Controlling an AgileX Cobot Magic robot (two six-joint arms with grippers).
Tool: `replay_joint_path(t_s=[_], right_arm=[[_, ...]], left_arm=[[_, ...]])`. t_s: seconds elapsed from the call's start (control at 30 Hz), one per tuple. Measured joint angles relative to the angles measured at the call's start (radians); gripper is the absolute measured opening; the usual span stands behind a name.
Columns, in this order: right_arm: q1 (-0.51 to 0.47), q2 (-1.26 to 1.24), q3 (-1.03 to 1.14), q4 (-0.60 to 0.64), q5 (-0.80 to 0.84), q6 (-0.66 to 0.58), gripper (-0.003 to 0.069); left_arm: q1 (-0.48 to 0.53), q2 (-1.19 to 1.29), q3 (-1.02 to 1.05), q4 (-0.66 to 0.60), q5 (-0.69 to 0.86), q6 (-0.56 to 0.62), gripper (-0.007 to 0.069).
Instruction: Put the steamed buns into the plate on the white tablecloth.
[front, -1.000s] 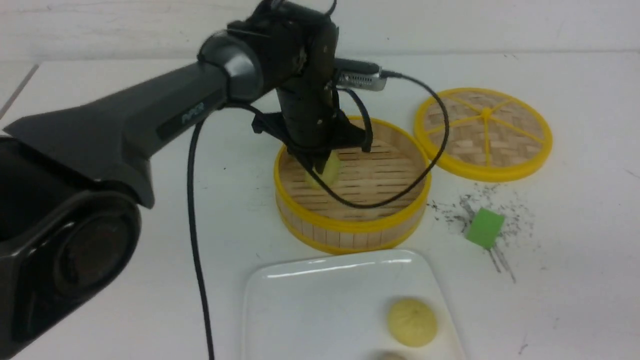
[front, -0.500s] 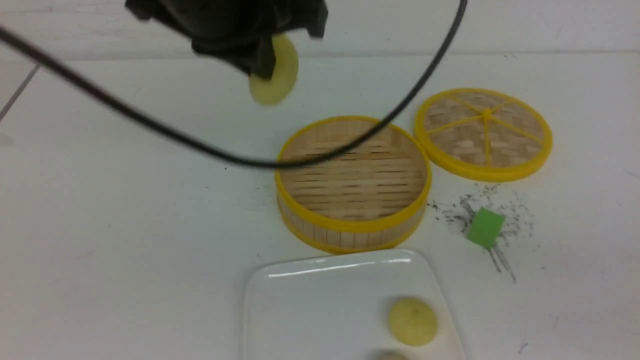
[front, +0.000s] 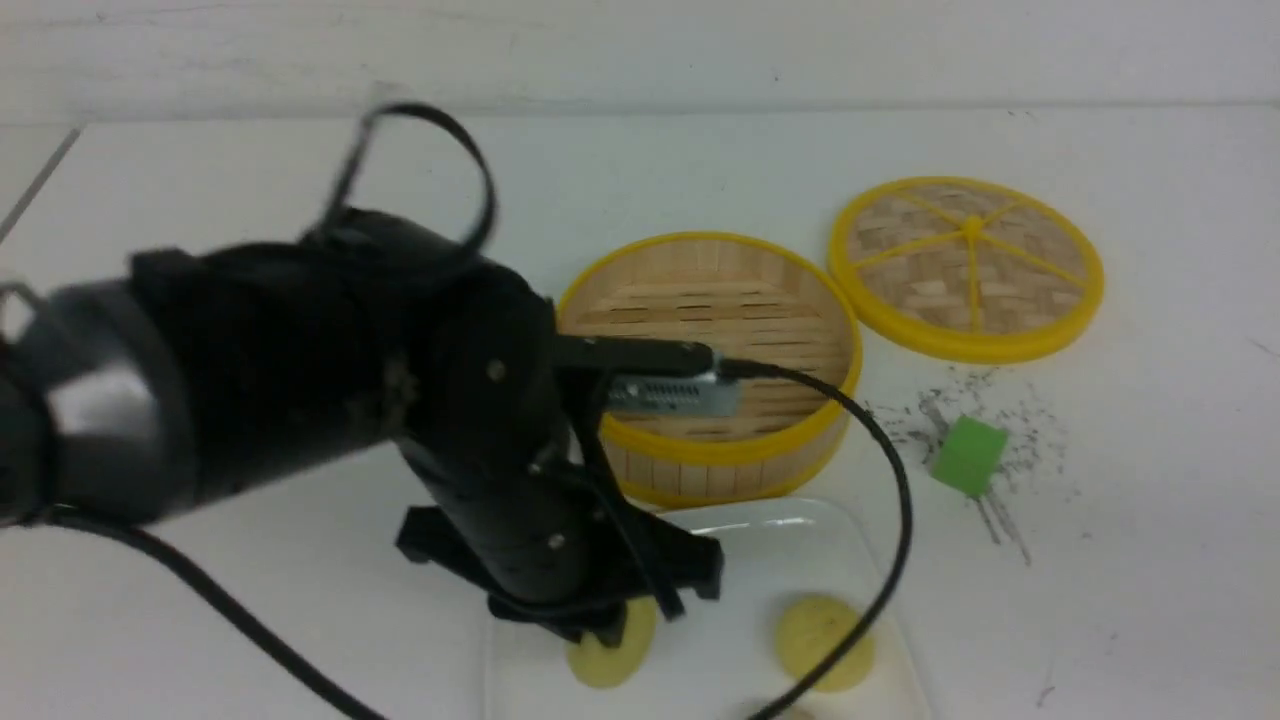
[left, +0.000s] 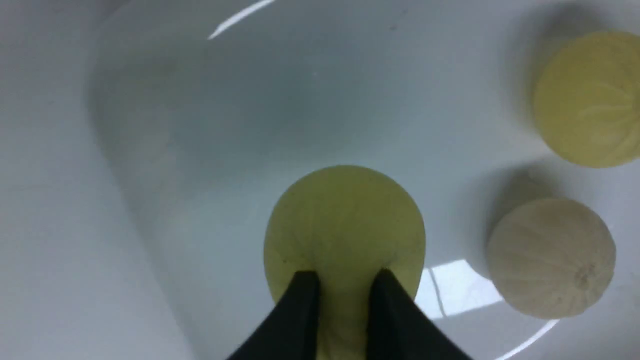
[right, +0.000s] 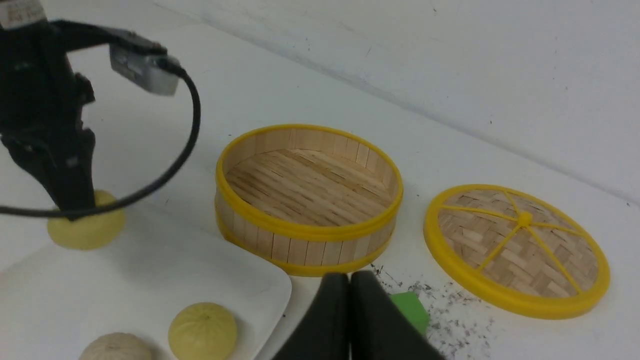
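My left gripper (front: 605, 640) is opening to let go of a pale yellow steamed bun (front: 612, 652) low over the left part of the white plate (front: 790, 525); the wrist view shows its fingers (left: 300, 310) at the bun (left: 345, 225). A second yellow bun (front: 822, 645) lies on the plate's right part, also in the left wrist view (left: 592, 100). A whitish-beige bun (left: 550, 257) lies beside it, also in the right wrist view (right: 115, 347). My right gripper (right: 349, 285) is shut and empty, out of the front view. The white tablecloth (front: 1150, 520) lies under everything.
The empty bamboo steamer (front: 710, 365) stands just behind the plate. Its woven lid (front: 965, 265) lies flat at the back right. A green cube (front: 968, 455) sits among dark scuffs right of the steamer. My left arm's cable (front: 890, 520) hangs over the plate.
My left gripper lifted the yellow bun out of the steamer, carried it high, then brought it down toward me over the plate's left part. The steamer is now empty.
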Motion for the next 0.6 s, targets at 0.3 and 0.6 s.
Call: replay_joint_path(t_s=[0.3, 0.6], right_arm=[[0.0, 0.0, 0.0, 0.014, 0.019, 0.001, 0.0029], [0.0, 0.0, -0.184, 0.139, 0.308, 0.001, -0.0015]], left_arm=[[-0.037, 0.114, -0.026, 0.011, -0.021, -0.023, 0.0485], [-0.037, 0.106, -0.241, 0.126, 0.173, -0.023, 0.0535]])
